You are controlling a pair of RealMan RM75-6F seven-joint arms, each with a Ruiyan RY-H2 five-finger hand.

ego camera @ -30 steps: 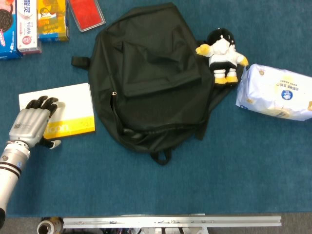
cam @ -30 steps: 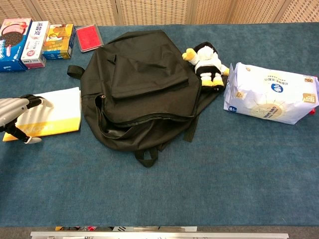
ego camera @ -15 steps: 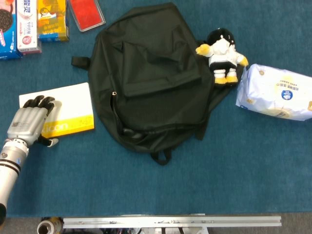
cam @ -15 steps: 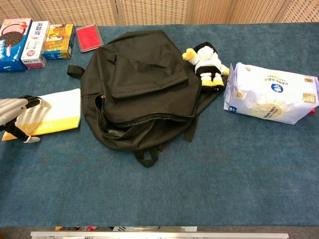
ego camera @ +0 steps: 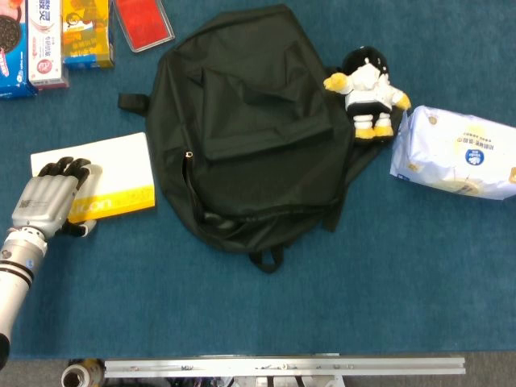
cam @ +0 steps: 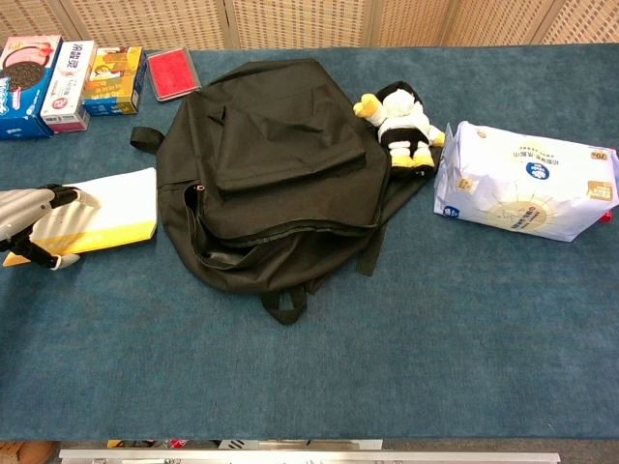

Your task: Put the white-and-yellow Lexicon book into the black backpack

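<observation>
At the left edge of the table (ego camera: 242, 314), the white-and-yellow Lexicon book (ego camera: 109, 179) is covered at its left end by the left hand (ego camera: 48, 201): fingers are laid close together over the cover, the thumb beside the edge. Part of the title is hidden by the hand. In the chest view the hand (cam: 24, 215) is cut off by the frame. The black backpack (ego camera: 250, 129) lies just beside the book, its zip gaping along the lower edge. The right hand is seen in neither view.

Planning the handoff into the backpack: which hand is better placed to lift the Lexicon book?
Left. The left hand is already over the Lexicon book at its near corner, beside the black backpack. The right hand is not in view.
</observation>
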